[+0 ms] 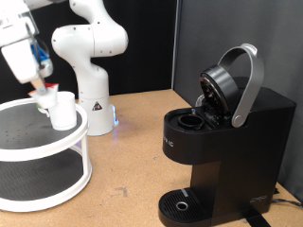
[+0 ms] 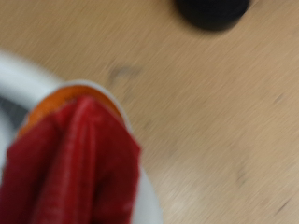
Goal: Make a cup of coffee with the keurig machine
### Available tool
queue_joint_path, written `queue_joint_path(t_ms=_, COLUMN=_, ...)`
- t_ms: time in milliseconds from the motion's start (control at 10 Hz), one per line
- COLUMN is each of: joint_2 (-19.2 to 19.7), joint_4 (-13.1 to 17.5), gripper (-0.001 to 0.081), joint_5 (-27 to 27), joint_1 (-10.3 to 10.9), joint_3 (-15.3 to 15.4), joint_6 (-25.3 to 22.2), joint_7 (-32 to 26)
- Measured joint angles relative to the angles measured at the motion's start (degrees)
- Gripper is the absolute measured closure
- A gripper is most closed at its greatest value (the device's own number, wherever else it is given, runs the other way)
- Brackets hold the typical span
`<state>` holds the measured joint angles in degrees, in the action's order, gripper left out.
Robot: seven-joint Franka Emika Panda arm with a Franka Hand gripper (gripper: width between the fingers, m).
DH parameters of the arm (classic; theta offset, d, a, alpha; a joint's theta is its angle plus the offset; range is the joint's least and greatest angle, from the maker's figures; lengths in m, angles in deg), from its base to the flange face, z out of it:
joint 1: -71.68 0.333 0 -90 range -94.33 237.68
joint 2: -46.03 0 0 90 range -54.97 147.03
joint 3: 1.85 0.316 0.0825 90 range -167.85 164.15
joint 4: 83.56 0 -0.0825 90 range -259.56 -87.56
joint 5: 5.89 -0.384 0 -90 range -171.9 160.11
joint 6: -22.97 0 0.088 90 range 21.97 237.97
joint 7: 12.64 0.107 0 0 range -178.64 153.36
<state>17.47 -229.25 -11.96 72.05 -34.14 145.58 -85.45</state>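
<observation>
Black keurig machine on tan wooden table; dark curtain behind.

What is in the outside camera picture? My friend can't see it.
A white robot arm's gripper holds a small white pod beside a white cup standing on a round white two-tier stand at the exterior view's left. At the right, a boxy black coffee machine sits with its silver-handled lid raised.

Your gripper holds a small white pod beside the cup on the white rack. Open tabletop separates it from the keurig machine, lid apparently raised.
</observation>
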Motion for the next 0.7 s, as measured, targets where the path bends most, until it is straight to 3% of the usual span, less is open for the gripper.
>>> queue_joint_path(t_ms=300, joint_2=0.1, joint_4=2.8, gripper=0.0739, joint_5=-9.4, joint_1=4.3, joint_3=0.8, joint_6=1.3, joint_7=2.5)
queue_joint_path(t_ms=500, joint_2=1.2, joint_4=3.6, gripper=0.0739, joint_5=-9.5, joint_1=4.6, joint_3=3.6, joint_6=3.4, joint_7=7.3)
queue_joint_path(t_ms=700, joint_2=1.2, joint_4=3.5, gripper=0.0739, joint_5=-10.1, joint_1=4.9, joint_3=3.2, joint_6=2.7, joint_7=6.1)
